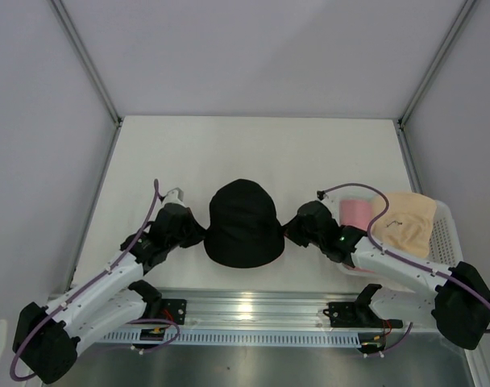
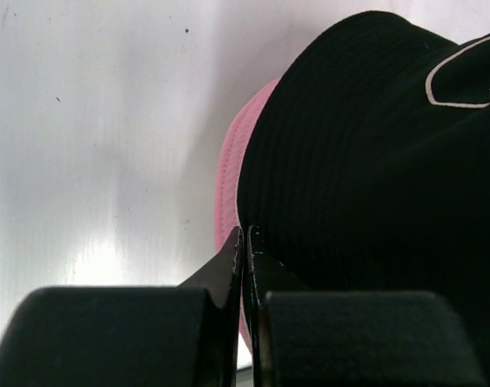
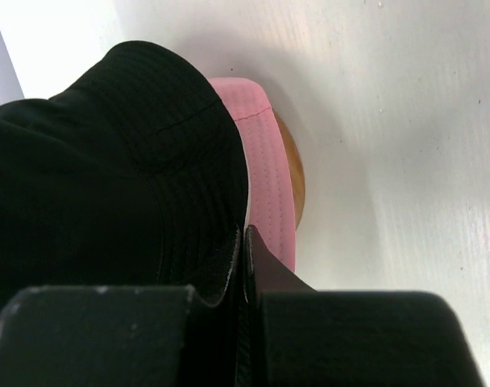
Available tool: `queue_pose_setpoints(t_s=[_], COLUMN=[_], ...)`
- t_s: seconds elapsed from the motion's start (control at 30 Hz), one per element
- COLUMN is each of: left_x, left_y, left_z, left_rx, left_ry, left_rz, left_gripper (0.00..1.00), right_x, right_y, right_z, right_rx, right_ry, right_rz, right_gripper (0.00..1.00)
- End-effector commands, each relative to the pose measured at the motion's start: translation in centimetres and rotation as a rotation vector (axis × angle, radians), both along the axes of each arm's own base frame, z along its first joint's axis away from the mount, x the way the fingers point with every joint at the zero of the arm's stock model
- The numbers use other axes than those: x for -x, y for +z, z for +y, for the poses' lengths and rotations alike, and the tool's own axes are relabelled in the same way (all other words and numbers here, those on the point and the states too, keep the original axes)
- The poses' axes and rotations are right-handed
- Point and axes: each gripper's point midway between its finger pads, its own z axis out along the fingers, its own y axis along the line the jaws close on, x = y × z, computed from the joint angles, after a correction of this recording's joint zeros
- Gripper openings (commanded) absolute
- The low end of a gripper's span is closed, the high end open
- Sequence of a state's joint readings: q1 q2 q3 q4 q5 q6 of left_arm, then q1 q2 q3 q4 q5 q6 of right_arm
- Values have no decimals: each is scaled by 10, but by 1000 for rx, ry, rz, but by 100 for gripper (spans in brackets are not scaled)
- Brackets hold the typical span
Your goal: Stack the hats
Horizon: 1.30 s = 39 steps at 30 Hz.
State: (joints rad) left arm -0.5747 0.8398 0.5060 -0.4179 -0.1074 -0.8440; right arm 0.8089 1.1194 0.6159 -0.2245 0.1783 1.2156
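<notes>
We found the black hat (image 1: 243, 222) centred on the counter (image 1: 253, 153), seated over the pink hat (image 3: 265, 161). The left end effector (image 2: 245, 238) and right end effector (image 3: 245, 238) were each clenched on its brim. The beige hat (image 1: 402, 222) lay in the basket (image 1: 446, 239).

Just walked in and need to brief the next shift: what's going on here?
Both arms are on the black hat in the middle of the table: the left gripper and right gripper are each shut on its brim, on opposite sides. It sits over a pink hat, whose edge shows underneath, on a wooden stand. A beige hat lies in the white basket on the right, with something pink beside it.
</notes>
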Motion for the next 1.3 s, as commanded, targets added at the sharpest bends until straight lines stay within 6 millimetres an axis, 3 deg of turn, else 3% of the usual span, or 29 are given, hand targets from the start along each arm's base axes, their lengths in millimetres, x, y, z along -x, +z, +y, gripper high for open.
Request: queue_pose_setpoints(t_s=[0.0, 0.07, 0.27, 0.43, 0.47, 0.5, 0.53, 0.57, 0.6, 0.63, 0.67, 0.7, 0.77, 0.8, 0.83, 0.9, 0.93, 0.97, 1.0, 1.03, 1.07, 1.1, 1.17, 1.27], left_x=[8, 7, -18, -36, -37, -39, -43, -40, -47, -46, -41, -45, -43, -45, -46, -47, -43, -42, -41, -54, -54, -56, -67, -54], left_y=[-22, -24, 13, 41, 51, 54, 69, 70, 100, 105, 107, 140, 158, 190, 217, 264, 269, 316, 310, 296, 322, 310, 307, 283], left_z=[16, 18, 20, 25, 27, 34, 38, 45, 55, 63, 72, 80, 88, 89, 81, 58, 37, 28, 15, 1, -3, -9, -30, -68], left_rx=[-93, -98, -86, -129, -149, -179, -186, -219, -224, -242, -272, -259, -285, -254, -287, -240, -239, -204, -218, -244, -229, -246, -245, -210], left_ry=[-9, -15, 3, 36, 45, 74, 96, 113, 178, 211, 236, 288, 302, 309, 202, 62, -93, -124, -221, -273, -286, -332, -412, -648], left_rz=[-4, -34, -259, -332, -337, -338, -358, -338, -384, -378, -355, -408, -436, -496, -588, -736, -769, -840, -813, -752, -781, -722, -671, -597], left_gripper=[1, 1, 11, 33, 39, 56, 65, 73, 86, 90, 96, 98, 100, 100, 99, 100, 99, 99, 100, 99, 100, 99, 99, 100], right_x=[7, 3, -11, -26, -33, -32, -42, -53, -52, -62, -68, -72, -79, -85, -90, -87, -85, -77, -74, -66, -61, -52, -44, -32], right_y=[-28, -25, -11, 2, 15, 15, 19, 38, 40, 48, 69, 82, 102, 134, 156, 176, 178, 171, 164, 154, 148, 136, 130, 130], right_z=[-24, -26, -28, -31, -31, -34, -48, -52, -62, -80, -90, -98, -129, -137, -170, -198, -212, -237, -248, -265, -276, -283, -291, -296], right_rx=[177, 184, 190, 211, 200, 214, 226, 218, 258, 279, 286, 294, 343, 334, 387, 457, 492, 535, 552, 561, 560, 553, 488, 435], right_ry=[21, 23, 26, 45, 35, 63, 26, 12, 33, -12, -31, -40, -86, -109, -176, -239, -270, -338, -362, -411, -447, -469, -508, -552], right_rz=[-14, -55, -187, -217, -226, -200, -185, -204, -188, -186, -208, -228, -243, -298, -317, -309, -289, -219, -180, -121, -88, -52, -42, -85], right_gripper=[0, 0, 1, 43, 51, 60, 63, 72, 76, 79, 85, 88, 94, 96, 100, 100, 100, 100, 100, 99, 100, 100, 100, 100])
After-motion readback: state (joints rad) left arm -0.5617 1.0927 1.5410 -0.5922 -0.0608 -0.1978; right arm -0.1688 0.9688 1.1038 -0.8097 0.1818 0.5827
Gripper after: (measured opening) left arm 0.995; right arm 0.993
